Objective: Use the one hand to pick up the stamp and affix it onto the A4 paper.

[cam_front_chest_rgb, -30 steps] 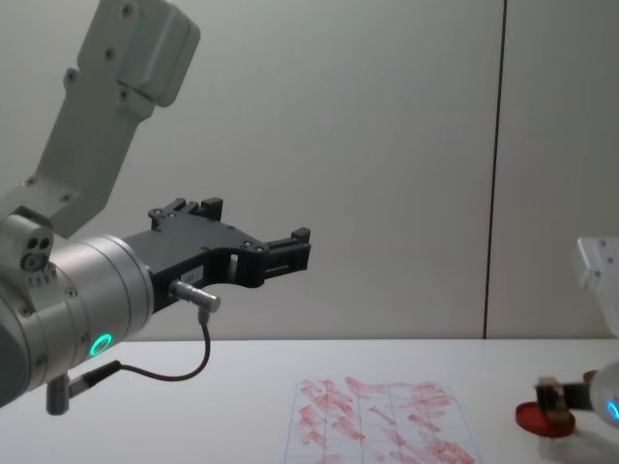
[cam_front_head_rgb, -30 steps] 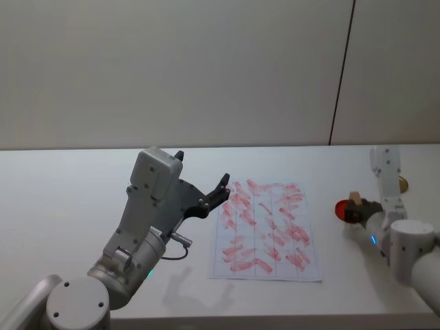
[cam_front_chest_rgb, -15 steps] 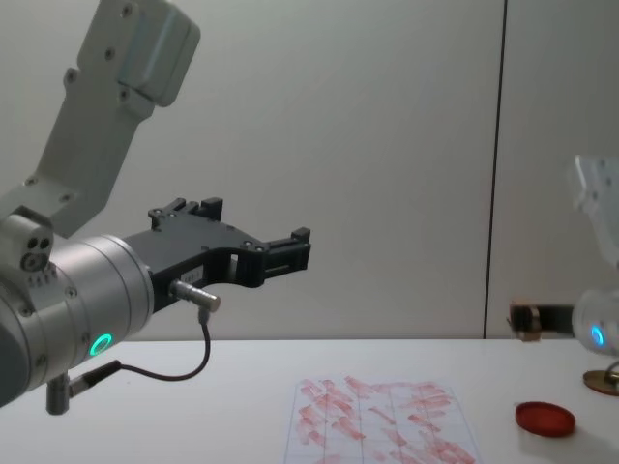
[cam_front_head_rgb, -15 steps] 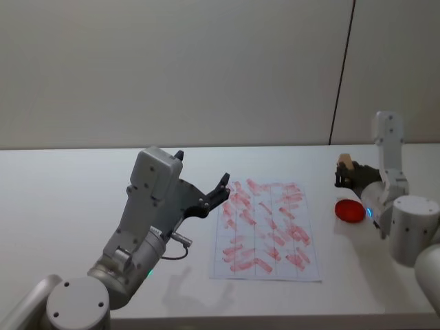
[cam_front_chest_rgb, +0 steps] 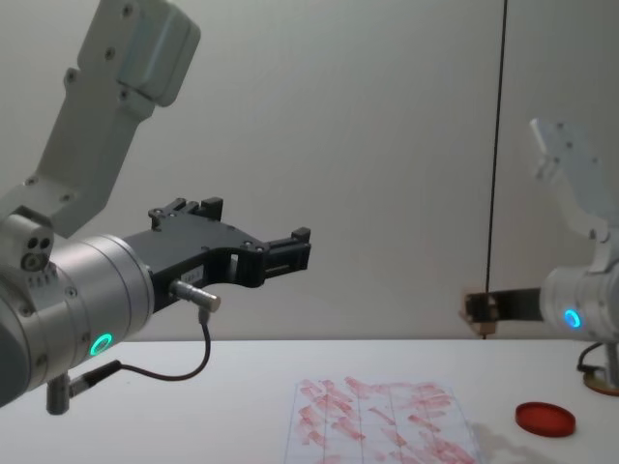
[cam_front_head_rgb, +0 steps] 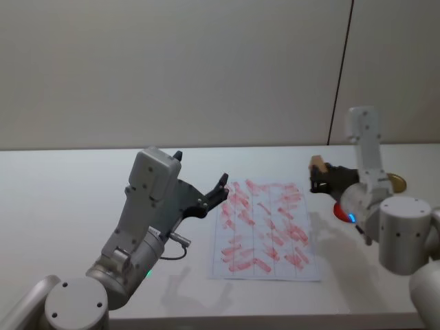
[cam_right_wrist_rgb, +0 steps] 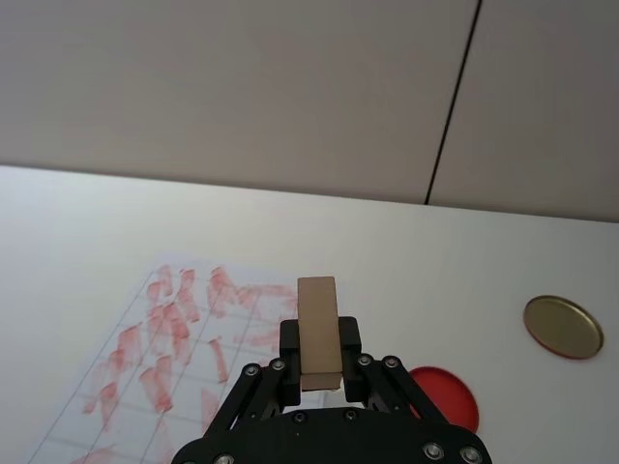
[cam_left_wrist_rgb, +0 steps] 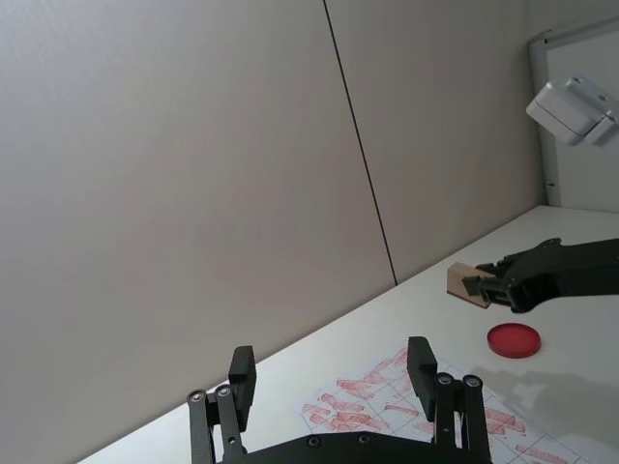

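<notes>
The white table (cam_front_head_rgb: 69, 206) met a plain grey wall (cam_front_head_rgb: 172, 69). My right gripper (cam_right_wrist_rgb: 319, 360) was clamped on the stamp (cam_right_wrist_rgb: 317, 329), holding it in the air near the far right corner of the A4 paper (cam_front_head_rgb: 268, 230), left of the red ink pad (cam_front_chest_rgb: 545, 418). That forearm lay roughly level. My left gripper (cam_left_wrist_rgb: 331, 372) hung raised, fingers apart.

Plain beige wall (cam_front_head_rgb: 172, 69) behind, dark vertical seam (cam_front_head_rgb: 342, 69), white table (cam_front_head_rgb: 69, 199) below, even light
</notes>
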Controlling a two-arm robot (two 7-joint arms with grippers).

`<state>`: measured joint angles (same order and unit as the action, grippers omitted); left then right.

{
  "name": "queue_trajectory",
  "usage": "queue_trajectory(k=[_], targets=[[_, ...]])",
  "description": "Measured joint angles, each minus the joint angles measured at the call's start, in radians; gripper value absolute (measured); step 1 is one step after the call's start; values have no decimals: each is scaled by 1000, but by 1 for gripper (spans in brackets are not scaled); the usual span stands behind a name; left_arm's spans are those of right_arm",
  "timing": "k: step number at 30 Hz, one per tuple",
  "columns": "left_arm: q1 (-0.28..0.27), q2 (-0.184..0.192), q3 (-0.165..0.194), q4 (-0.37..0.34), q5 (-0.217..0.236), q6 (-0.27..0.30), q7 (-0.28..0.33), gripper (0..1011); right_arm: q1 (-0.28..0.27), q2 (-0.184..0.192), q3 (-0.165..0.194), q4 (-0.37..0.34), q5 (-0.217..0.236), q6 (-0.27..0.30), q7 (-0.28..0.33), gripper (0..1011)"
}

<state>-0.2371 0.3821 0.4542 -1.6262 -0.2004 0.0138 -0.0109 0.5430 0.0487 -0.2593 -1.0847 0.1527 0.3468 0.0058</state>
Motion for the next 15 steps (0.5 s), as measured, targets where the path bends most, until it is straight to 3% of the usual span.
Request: queue_trajectory(k=[5, 15], targets=[[0, 0, 0, 0, 0, 0, 0, 993, -41, -4, -28, -73, -27, 66, 10, 218], [0, 0, 0, 0, 0, 0, 0, 993, -91, -15, -69, -133, -72, 155, 17, 217]])
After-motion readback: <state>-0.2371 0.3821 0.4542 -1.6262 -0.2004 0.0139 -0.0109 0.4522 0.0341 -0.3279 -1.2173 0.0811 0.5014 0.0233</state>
